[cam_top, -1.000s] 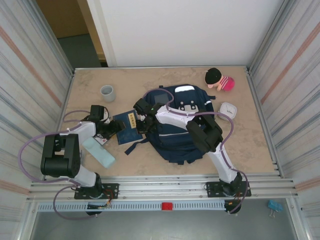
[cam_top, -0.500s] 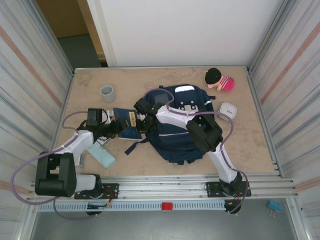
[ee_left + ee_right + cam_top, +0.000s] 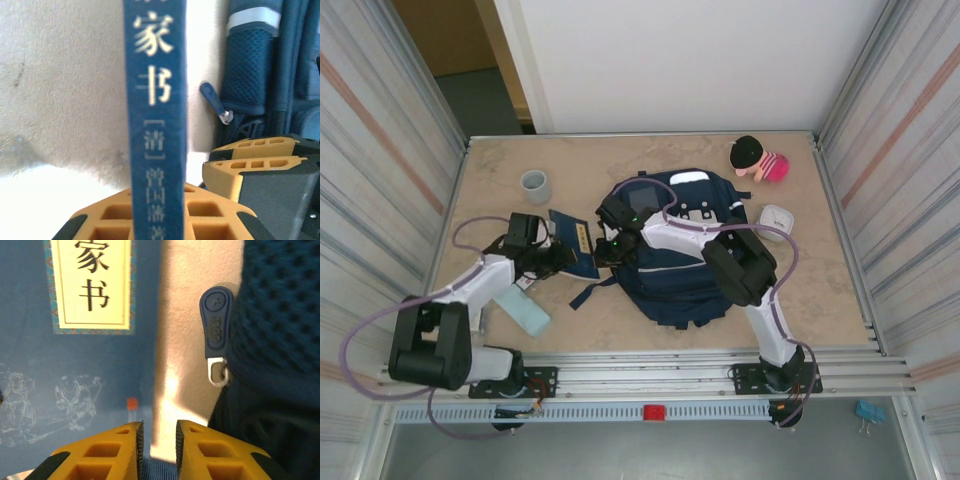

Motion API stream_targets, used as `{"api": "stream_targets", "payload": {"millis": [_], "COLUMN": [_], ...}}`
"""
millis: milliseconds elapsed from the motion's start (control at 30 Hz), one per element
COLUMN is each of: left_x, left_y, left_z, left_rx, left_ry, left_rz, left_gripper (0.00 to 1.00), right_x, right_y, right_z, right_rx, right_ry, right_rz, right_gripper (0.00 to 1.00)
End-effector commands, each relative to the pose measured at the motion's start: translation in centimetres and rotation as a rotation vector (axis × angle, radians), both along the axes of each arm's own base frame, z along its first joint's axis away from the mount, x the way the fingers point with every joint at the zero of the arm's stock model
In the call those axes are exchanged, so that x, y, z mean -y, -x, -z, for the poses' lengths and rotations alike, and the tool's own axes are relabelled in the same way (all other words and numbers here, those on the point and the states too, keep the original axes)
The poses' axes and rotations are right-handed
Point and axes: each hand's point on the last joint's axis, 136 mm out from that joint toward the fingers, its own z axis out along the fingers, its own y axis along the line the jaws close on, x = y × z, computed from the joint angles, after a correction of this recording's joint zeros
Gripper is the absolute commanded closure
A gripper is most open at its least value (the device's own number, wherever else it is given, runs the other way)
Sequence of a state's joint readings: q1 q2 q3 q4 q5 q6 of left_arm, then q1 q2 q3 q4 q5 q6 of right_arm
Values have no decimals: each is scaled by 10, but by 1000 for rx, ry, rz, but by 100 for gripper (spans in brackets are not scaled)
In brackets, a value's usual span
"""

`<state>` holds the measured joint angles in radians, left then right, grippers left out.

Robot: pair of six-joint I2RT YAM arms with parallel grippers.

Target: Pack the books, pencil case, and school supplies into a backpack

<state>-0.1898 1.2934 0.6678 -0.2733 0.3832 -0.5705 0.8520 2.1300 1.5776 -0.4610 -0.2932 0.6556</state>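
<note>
**Book handed over beside the backpack**

Within the last second the left gripper (image 3: 557, 259) has been closed on the book (image 3: 582, 240), which is held just left of the backpack (image 3: 680, 270). The right gripper (image 3: 608, 246) has been eased to a narrow gap at the book's backpack-side edge. A hand-over is judged under way, with the book not yet packed. One book, one backpack, one pencil case (image 3: 523, 308) further left, one grey cup (image 3: 535, 185) and one plush toy (image 3: 760, 158) are counted.

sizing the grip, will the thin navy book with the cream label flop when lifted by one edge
Probably stiff: the thin navy book, clamped in the left gripper, shows a straight spine. Likely light, being small beside the striped navy backpack. Its smooth-looking cover might slip.
</note>
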Motion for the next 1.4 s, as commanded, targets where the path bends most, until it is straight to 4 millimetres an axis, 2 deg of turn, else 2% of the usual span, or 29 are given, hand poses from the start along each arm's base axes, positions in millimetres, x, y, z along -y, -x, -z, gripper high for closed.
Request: {"api": "stream_targets", "payload": {"millis": [0, 133, 200, 300, 400, 467, 600, 767, 967, 1200, 1300, 1367], "left_x": [-7, -2, 8, 25, 44, 57, 83, 113, 136, 143, 145, 148], "left_y": [-2, 1, 5, 17, 31, 39, 48, 61, 73, 79, 80, 81], "left_z": [-49, -115, -158, -209, -247, -263, -275, -286, -302, -313, -320, -324], "left_rx": [140, 357, 515, 715, 861, 918, 957, 1009, 1061, 1086, 1110, 1111], "left_ry": [-81, -54, -29, -21, 50, 118, 184, 275, 400, 457, 485, 512], "left_rz": [20, 64, 121, 205, 293, 359, 473, 604, 725, 764, 772, 789], "left_gripper": [100, 100, 100, 100, 100, 100, 100, 100, 100, 100, 100, 100], "right_x": [1, 18, 31, 55, 82, 103, 139, 164, 173, 174, 174, 174], "right_y": [-15, -19, -18, -18, -17, -18, -14, -2, 15, 33, 39, 41], "right_z": [-79, -150, -183, -229, -265, -283, -312, -336, -342, -360, -367, -369], "right_rx": [97, 214, 276, 374, 451, 496, 585, 619, 570, 597, 625, 641], "right_ry": [-166, -301, -374, -485, -576, -607, -639, -704, -781, -857, -891, -902], "right_rz": [39, 64, 71, 83, 84, 79, 40, -45, -142, -223, -250, -252], "right_gripper": [71, 67, 65, 64, 62, 61, 59, 57, 55, 45, 39, 31]}}
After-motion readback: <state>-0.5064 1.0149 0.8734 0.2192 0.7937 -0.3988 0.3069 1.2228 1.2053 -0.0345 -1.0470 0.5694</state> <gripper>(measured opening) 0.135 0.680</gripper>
